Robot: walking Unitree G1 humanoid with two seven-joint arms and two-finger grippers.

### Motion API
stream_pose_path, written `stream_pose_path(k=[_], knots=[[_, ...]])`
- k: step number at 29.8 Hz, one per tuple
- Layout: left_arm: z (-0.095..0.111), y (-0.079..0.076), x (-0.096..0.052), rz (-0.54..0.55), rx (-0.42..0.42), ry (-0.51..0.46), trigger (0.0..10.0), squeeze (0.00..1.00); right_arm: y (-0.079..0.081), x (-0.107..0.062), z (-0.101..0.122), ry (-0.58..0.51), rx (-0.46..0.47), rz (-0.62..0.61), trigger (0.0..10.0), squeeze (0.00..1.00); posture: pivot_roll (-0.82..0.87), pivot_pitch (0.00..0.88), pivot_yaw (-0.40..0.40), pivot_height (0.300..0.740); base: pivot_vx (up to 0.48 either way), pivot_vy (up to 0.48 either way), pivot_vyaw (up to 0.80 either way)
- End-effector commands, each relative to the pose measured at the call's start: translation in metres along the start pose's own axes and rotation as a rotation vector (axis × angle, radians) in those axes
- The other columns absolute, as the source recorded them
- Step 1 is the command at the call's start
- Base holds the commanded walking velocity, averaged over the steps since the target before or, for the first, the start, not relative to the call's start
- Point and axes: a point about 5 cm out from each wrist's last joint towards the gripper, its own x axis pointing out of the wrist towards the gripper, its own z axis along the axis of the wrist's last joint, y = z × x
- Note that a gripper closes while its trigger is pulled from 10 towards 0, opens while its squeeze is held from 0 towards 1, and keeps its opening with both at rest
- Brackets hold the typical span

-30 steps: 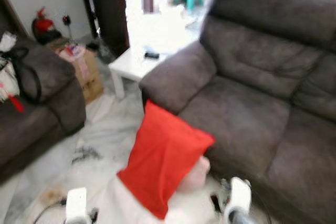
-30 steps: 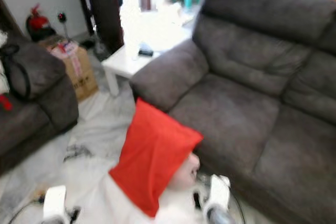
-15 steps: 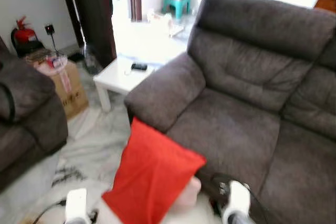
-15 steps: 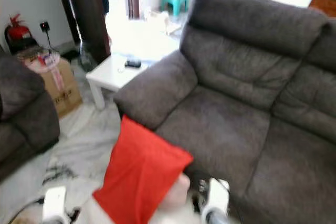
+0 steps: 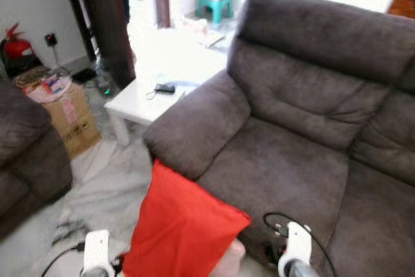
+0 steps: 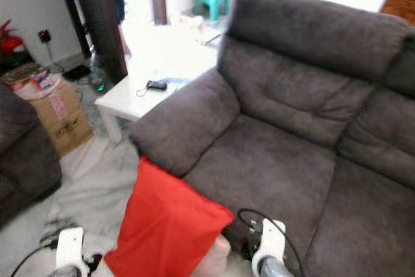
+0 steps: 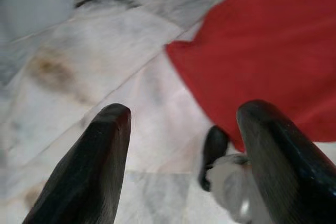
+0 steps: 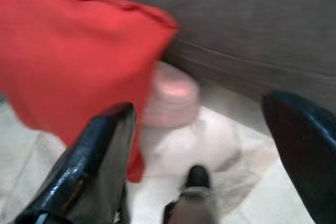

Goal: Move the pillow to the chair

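Note:
The red pillow [image 5: 185, 228] hangs low in front of me, between my left arm [image 5: 96, 251] and right arm [image 5: 295, 246], its upper corner near the armrest of the dark grey sofa [image 5: 292, 160]. In the left wrist view my left gripper [image 7: 184, 111] is open, and the pillow [image 7: 273, 45] lies beyond its fingers over the marble floor. The right wrist view has my right gripper [image 8: 202, 106] open, with the pillow [image 8: 73, 51] off to one side. A pale pink rounded part [image 8: 170, 95] sits under it against the sofa's front.
A white side table [image 5: 133, 105] with a small black object [image 5: 164, 88] stands left of the sofa armrest. Further left are a cardboard box [image 5: 68, 115], a fire extinguisher [image 5: 16, 43] and another dark couch [image 5: 26, 154]. A black cable [image 5: 279, 220] loops at the seat's front edge.
The camera has turned and closed in on the sofa, so the left couch slides out of frame. The pillow now sits lower in the picture, close to the armrest.

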Motion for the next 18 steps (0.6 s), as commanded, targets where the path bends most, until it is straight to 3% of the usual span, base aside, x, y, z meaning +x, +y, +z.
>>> stream_pose_path(k=[1,11,17,18], knots=[[-0.005,-0.002,-0.001,0.001,0.007,0.023,10.0,0.00,-0.008,-0.001,0.001,0.002,-0.003,-0.022,10.0,0.00,0.00,0.000,-0.039,0.740,0.000,0.000,0.56],[0.008,-0.003,0.000,0.006,0.030,-0.083,10.0,0.00,-0.006,0.000,0.007,-0.037,0.017,-0.017,10.0,0.00,0.00,0.000,-0.037,0.740,0.000,0.000,0.00],[0.027,-0.003,-0.002,0.019,0.075,-0.245,10.0,0.00,-0.003,0.000,0.022,-0.162,0.035,-0.015,10.0,0.00,0.00,0.000,-0.022,0.740,0.000,0.000,0.00],[0.057,-0.005,-0.002,0.034,0.095,-0.339,10.0,0.00,-0.002,0.000,0.026,-0.197,0.035,-0.016,10.0,0.00,0.00,0.000,-0.015,0.740,0.000,0.000,0.00]])
